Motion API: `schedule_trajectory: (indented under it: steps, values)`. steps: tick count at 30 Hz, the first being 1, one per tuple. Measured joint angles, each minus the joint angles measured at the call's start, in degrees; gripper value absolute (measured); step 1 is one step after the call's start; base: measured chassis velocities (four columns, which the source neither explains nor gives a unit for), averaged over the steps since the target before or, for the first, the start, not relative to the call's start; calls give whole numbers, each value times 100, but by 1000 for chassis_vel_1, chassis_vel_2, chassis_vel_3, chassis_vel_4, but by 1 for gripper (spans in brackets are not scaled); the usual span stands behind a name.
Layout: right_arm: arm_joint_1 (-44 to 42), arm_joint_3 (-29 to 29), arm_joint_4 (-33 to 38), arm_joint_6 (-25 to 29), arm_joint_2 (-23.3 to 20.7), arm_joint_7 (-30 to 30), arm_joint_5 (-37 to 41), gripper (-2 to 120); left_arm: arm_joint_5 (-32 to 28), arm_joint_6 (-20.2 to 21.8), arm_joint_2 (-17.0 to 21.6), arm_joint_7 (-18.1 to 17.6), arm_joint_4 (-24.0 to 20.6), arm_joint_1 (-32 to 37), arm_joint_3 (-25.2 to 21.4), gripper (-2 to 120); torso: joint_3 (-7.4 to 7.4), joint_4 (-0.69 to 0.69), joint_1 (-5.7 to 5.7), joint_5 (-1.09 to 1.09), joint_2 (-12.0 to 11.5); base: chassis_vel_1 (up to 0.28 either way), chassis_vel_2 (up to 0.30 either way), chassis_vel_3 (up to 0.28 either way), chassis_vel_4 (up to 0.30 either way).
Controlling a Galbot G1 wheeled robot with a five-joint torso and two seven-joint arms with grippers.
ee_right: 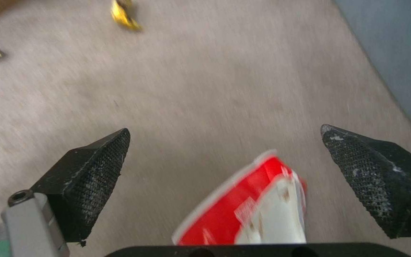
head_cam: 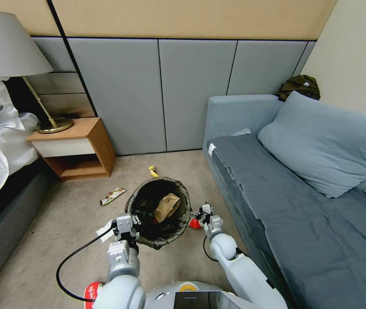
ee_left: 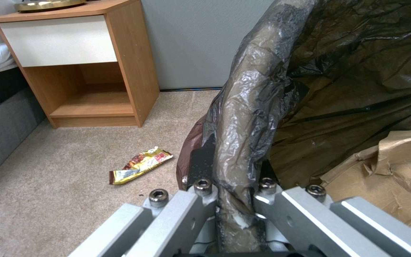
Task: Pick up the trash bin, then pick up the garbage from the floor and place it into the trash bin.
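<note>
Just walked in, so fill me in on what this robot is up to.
It is clearing litter in a bedroom. The left tool is clamped on the rim of the trash bin, which already holds a tan paper bag. The right tool is open above a red-and-white wrapper on the carpet beside the sofa. A gold-and-brown wrapper and a yellow wrapper lie on the floor beyond the bin.

No legible text, brand, number or sign found. Printing present on the brown-and-gold wrapper (ee_left: 140, 165) lying on the carpet, too small to read. White marks on the red-and-white wrapper (ee_right: 250, 210) between the right gripper's fingers, blurred beyond reading. Small white tag on the sofa edge (head_cam: 211, 149), blank as seen.
</note>
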Motion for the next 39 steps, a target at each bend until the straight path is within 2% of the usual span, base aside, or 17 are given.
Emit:
schedule_trajectory:
  steps: [33, 39]
  values:
    - [130, 203, -1266, 281, 178, -276, -164, 100, 0, 0, 0, 0, 0, 0, 0, 0, 0, 0, 0, 0, 0, 0, 0, 0, 0]
    - [332, 226, -1786, 463, 329, -411, -286, 100, 0, 0, 0, 0, 0, 0, 0, 0, 0, 0, 0, -1, 0, 0, 0, 0, 0]
